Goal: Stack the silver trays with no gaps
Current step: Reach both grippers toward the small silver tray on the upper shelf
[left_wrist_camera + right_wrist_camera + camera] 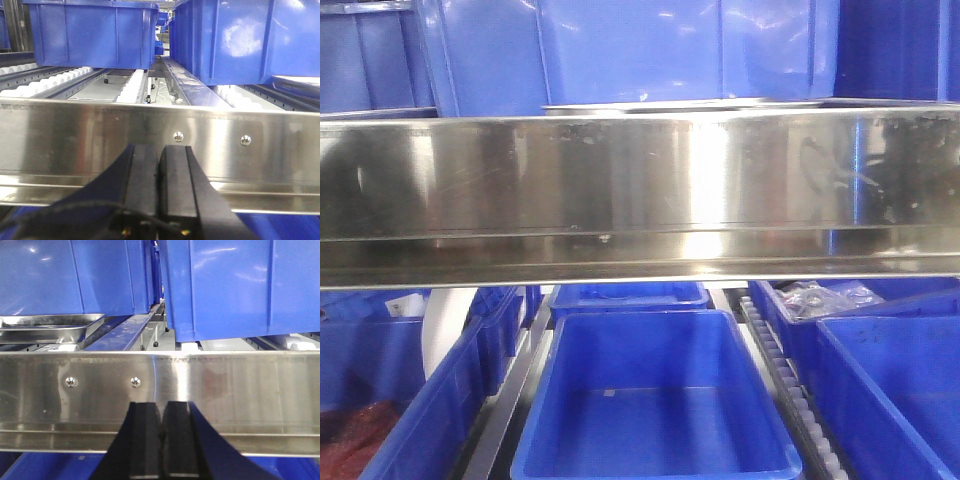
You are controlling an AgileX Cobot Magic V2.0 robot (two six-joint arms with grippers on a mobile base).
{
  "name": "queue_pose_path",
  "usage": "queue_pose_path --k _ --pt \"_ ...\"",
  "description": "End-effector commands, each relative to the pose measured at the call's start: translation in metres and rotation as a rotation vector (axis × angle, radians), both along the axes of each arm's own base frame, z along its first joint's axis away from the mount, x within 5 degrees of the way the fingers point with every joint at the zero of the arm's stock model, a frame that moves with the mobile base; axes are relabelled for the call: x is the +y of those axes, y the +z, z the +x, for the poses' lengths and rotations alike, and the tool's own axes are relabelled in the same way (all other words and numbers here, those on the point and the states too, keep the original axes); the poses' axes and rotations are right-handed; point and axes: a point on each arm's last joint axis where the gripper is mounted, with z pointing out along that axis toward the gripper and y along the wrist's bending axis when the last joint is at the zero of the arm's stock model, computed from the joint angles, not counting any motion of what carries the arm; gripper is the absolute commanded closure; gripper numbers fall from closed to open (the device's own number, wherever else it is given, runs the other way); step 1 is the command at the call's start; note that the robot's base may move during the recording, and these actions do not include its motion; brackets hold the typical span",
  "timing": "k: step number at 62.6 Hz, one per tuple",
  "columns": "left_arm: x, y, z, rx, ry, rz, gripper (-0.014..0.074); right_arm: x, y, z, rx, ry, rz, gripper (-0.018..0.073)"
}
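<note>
Silver trays (47,326) lie on the upper roller shelf behind the steel rail, at the left of the right wrist view. Their rim also shows at the far right of the left wrist view (300,82) and as a thin silver edge above the rail in the front view (700,105). My left gripper (159,150) is shut and empty, in front of the rail, left of the trays. My right gripper (161,407) is shut and empty, in front of the rail, right of the trays. Neither gripper shows in the front view.
A broad mirror-like steel shelf rail (640,190) spans all views. Deep blue bins (90,32) (235,285) stand on the roller shelf on both sides of the trays. Below the rail stand more blue bins, one empty (655,400).
</note>
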Motion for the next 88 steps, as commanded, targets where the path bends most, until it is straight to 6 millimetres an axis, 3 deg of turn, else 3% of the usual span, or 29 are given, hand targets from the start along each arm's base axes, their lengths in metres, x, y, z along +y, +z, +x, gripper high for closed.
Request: queue_pose_path --k 1,53,63,74,79,88 --pt "0.000 0.012 -0.004 -0.136 -0.002 -0.017 0.0643 0.000 0.009 -0.002 -0.105 -0.003 -0.002 0.0500" --pt "0.001 0.017 -0.005 -0.170 -0.001 -0.041 0.0643 -0.001 0.014 -0.003 -0.160 -0.005 0.007 0.0500" --pt "0.001 0.055 -0.014 -0.203 -0.008 -0.033 0.0643 -0.002 0.038 -0.008 -0.242 -0.002 0.075 0.0500" --pt "0.000 0.123 -0.034 -0.094 -0.023 0.024 0.0629 0.000 0.096 -0.028 -0.203 0.020 0.071 0.0491" --pt "-0.001 0.151 -0.038 -0.037 -0.037 0.059 0.0559 0.000 0.125 -0.038 -0.190 0.028 0.067 0.0407" --pt "-0.006 0.193 -0.028 0.037 -0.087 0.039 0.0342 0.001 0.167 -0.040 -0.159 0.035 0.063 0.0109"
